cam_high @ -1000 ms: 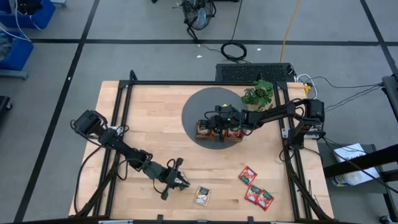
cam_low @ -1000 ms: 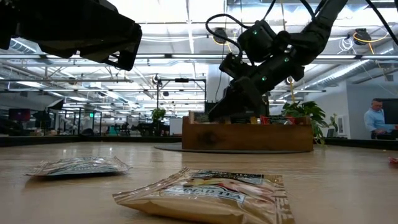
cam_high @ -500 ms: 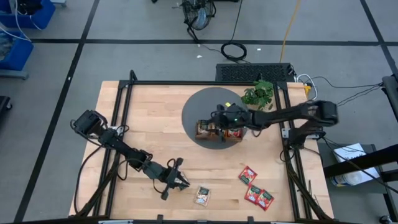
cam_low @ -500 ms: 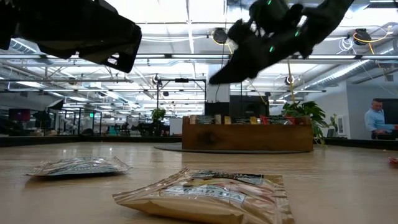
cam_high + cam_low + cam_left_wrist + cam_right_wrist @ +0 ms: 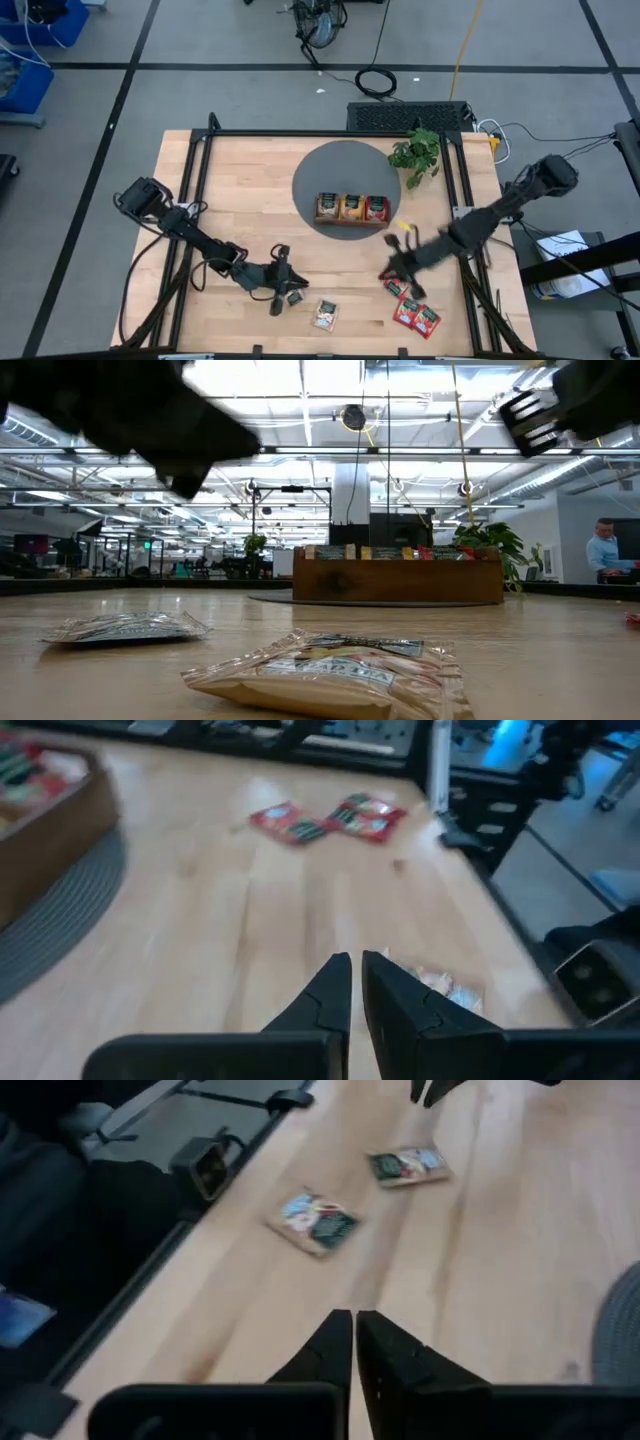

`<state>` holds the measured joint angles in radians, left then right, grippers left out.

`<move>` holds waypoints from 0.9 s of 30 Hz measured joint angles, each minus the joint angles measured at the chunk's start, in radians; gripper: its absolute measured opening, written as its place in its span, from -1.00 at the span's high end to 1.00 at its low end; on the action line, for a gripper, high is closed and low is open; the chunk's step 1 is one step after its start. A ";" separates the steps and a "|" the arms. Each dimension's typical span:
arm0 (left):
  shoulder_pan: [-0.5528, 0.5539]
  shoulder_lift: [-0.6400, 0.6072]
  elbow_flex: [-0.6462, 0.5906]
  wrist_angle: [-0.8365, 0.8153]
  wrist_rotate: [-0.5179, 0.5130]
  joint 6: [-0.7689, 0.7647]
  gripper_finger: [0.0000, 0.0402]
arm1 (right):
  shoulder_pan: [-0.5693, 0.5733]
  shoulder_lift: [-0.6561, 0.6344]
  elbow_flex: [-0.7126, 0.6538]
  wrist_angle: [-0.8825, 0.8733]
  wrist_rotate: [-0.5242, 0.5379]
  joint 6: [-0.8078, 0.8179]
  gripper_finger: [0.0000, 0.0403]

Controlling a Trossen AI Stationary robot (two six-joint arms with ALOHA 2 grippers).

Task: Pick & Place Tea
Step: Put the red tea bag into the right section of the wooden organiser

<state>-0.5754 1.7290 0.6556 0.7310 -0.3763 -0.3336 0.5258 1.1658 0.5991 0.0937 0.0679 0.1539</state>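
Tea sachets lie flat on the wooden table. Three red ones [image 5: 410,308] sit near the near-right corner, also visible in the left wrist view [image 5: 325,818]. Two pale ones lie near the near edge [image 5: 325,314], [image 5: 297,297], and show close up in the low view [image 5: 340,675], [image 5: 125,627]. More sachets stand in the brown tray [image 5: 352,208]. My left gripper [image 5: 285,293] is shut and empty, hovering beside the pale sachets [image 5: 440,985]. My right gripper [image 5: 388,270] is shut and empty, above the table just left of the red sachets.
The three-compartment tray [image 5: 400,578] rests on a dark round mat [image 5: 315,170] at the table's middle far side. A green plant [image 5: 415,152] stands right of the mat. Black frame rails run along the table's left and right edges. A person stands far off in the room [image 5: 605,550].
My right gripper has risen off the tray and swung toward the table's near-right, ending well above the table beside the red sachets. My left gripper has turned slightly in place by the pale sachets, so one small sachet beside it now shows. No sachet has moved.
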 joint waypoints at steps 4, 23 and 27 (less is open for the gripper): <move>-0.025 0.001 0.133 -0.183 0.013 0.032 0.85 | 0.238 0.023 0.003 0.008 0.246 0.078 0.95; 0.120 0.307 0.474 -0.217 0.375 0.318 0.85 | 0.499 0.313 0.030 -0.035 0.613 0.400 1.00; 0.134 0.332 0.472 -0.195 0.376 0.289 0.85 | 0.504 0.291 0.040 -0.164 0.553 0.551 1.00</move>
<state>-0.4418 2.0610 1.1278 0.5359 -0.0006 -0.0450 1.0300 1.4565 0.6393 -0.0699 0.6212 0.7050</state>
